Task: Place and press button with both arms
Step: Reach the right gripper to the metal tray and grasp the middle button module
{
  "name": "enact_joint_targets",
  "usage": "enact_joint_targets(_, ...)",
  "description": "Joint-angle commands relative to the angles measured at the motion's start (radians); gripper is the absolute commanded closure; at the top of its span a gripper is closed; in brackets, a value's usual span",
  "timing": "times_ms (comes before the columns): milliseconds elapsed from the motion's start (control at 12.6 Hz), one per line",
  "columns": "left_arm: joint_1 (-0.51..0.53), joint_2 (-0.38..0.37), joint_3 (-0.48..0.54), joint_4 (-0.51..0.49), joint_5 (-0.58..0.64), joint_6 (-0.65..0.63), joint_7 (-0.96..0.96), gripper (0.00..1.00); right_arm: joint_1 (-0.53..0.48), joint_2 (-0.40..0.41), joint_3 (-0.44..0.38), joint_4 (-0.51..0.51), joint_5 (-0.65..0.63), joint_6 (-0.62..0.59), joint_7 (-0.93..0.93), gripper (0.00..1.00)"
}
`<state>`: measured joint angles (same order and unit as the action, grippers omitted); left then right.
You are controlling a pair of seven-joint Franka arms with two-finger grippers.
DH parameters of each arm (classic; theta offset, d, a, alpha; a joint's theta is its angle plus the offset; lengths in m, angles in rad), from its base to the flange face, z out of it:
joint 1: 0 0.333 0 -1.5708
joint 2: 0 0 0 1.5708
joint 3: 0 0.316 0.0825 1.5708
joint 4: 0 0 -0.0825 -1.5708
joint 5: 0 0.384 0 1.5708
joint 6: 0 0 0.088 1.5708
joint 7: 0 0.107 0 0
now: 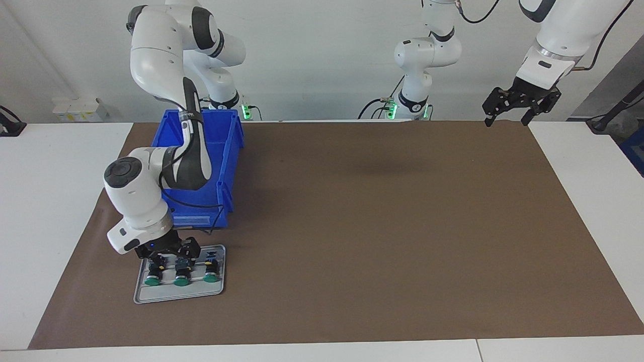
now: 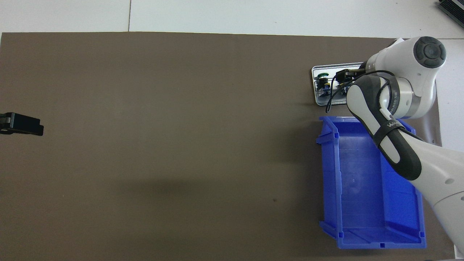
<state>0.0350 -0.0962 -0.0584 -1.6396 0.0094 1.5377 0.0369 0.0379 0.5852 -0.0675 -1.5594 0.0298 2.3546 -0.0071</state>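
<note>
Three green-capped buttons lie side by side on a grey tray (image 1: pixel 177 295), which sits on the mat at the right arm's end of the table. My right gripper (image 1: pixel 175 261) is down over the tray, open, its fingers on either side of the black body of the middle button (image 1: pixel 181 279). I cannot tell whether they touch it. The other two buttons (image 1: pixel 152 280) (image 1: pixel 211 275) lie beside it. In the overhead view the right arm hides most of the tray (image 2: pixel 314 84), and only one button (image 2: pixel 322 75) shows. My left gripper (image 1: pixel 507 119) (image 2: pixel 22 124) waits open and empty in the air over the left arm's end of the mat.
An empty blue bin (image 1: pixel 229 151) (image 2: pixel 362 181) stands just nearer to the robots than the tray, under the right arm's forearm. A brown mat (image 1: pixel 382 226) covers the table's middle, with white table (image 1: pixel 55 201) around it.
</note>
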Motion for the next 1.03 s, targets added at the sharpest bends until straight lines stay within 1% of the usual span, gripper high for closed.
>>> enact_joint_targets(0,0.014,-0.02,-0.006,-0.019,-0.005,0.001,0.011,0.0,-0.01,0.016,0.009,-0.013,0.038,0.037,-0.036,0.07)
enact_joint_targets(80,0.014,-0.02,-0.006,-0.019,-0.005,-0.001,0.011,0.0,-0.015,0.019,0.009,-0.022,0.053,0.04,-0.037,0.09)
enact_joint_targets(239,0.014,-0.02,-0.006,-0.019,-0.005,0.001,0.011,0.0,-0.012,0.021,0.009,-0.045,0.064,0.069,-0.037,0.23)
enact_joint_targets(318,0.014,-0.02,-0.006,-0.019,-0.005,-0.001,0.011,0.0,-0.015,0.027,0.009,-0.047,0.064,0.078,-0.04,0.26)
enact_joint_targets(398,0.014,-0.02,-0.006,-0.019,-0.005,0.001,0.011,0.0,-0.013,0.033,0.009,-0.047,0.064,0.084,-0.04,0.36)
enact_joint_targets(477,0.014,-0.02,-0.006,-0.019,-0.005,-0.001,0.011,0.0,-0.013,0.033,0.009,-0.047,0.064,0.086,-0.042,0.59)
enact_joint_targets(557,0.014,-0.02,-0.006,-0.019,-0.005,0.001,0.011,0.0,-0.013,0.033,0.009,-0.047,0.064,0.087,-0.047,0.95)
enact_joint_targets(637,0.014,-0.02,-0.006,-0.019,-0.005,-0.001,0.011,0.0,-0.012,0.033,0.009,-0.045,0.064,0.089,-0.047,1.0)
enact_joint_targets(716,0.014,-0.02,-0.006,-0.019,-0.005,-0.001,0.011,0.0,-0.012,0.035,0.009,-0.028,0.052,0.074,-0.045,1.0)
enact_joint_targets(796,0.014,-0.02,-0.006,-0.019,-0.005,-0.001,0.011,0.0,-0.003,0.038,0.008,0.014,0.045,0.046,-0.036,1.0)
enact_joint_targets(875,0.014,-0.02,-0.006,-0.019,-0.005,0.001,0.011,0.0,0.0,0.027,0.006,0.045,0.045,-0.003,-0.01,1.0)
enact_joint_targets(955,0.014,-0.02,-0.006,-0.019,-0.005,-0.001,0.011,0.0,0.013,0.018,-0.001,0.094,0.047,-0.058,0.06,1.0)
